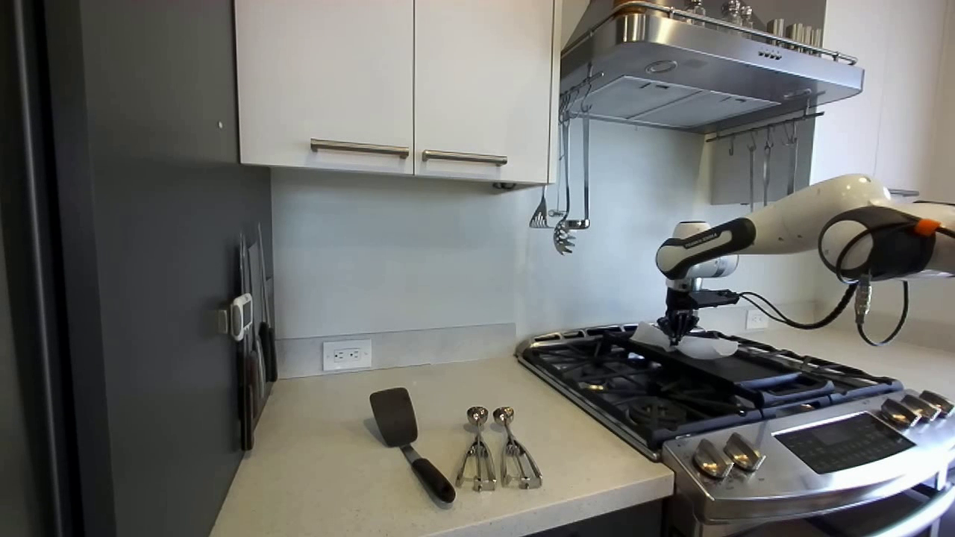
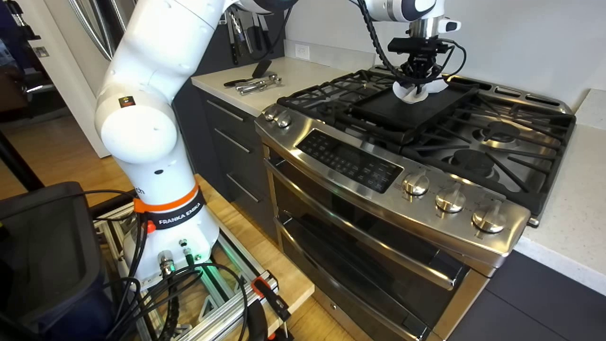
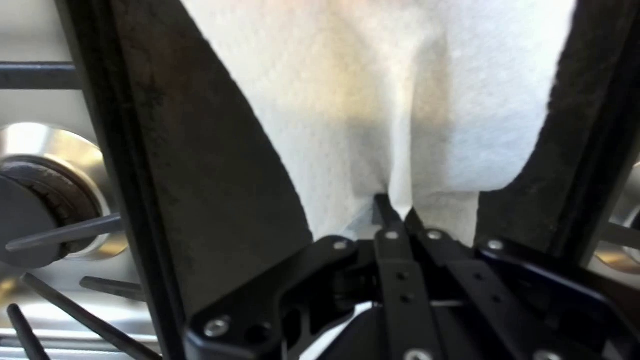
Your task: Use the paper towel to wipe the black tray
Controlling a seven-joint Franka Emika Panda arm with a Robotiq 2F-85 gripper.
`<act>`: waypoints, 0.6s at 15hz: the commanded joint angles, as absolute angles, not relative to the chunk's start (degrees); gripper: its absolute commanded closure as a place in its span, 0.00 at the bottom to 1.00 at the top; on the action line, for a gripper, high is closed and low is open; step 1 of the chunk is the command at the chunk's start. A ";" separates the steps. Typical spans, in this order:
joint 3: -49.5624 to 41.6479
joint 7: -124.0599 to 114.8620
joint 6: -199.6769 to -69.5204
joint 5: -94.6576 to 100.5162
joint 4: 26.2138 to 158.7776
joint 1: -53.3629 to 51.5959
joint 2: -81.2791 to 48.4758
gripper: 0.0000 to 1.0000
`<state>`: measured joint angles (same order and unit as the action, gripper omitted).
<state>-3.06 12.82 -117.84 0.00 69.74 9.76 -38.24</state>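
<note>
The white paper towel (image 1: 709, 347) lies over the black tray (image 1: 739, 370), its ends curling up in both exterior views; it also shows on the tray (image 2: 388, 110) as a bunched towel (image 2: 410, 94). My gripper (image 1: 675, 337) points down over the far part of the tray. In the wrist view my gripper (image 3: 397, 210) is shut on a pinched fold of the towel (image 3: 320, 95), with the sheet spread on both sides of the fingers. The tray's dark surface (image 3: 225, 190) shows left and right of the towel. The fingertips' undersides are hidden.
The tray rests on the barred stove grates (image 2: 525, 130), with burners (image 3: 30, 215) beside it. A range hood (image 1: 709, 82) hangs above. A black spatula (image 1: 395, 418) and two metal scoops (image 1: 477, 455) lie on the counter (image 1: 328, 477). Control knobs (image 2: 450, 199) line the stove front.
</note>
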 commanded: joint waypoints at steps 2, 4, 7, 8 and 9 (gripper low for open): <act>-0.81 17.08 -111.29 -0.76 64.45 10.08 -41.95 1.00; -0.05 18.40 -108.16 -1.17 63.91 10.13 -41.97 1.00; 0.14 19.16 -104.55 -0.62 64.89 9.75 -41.33 1.00; -0.29 18.79 -104.06 -0.17 65.78 9.74 -40.93 1.00; -0.73 18.25 -103.86 0.05 66.65 9.92 -40.43 1.00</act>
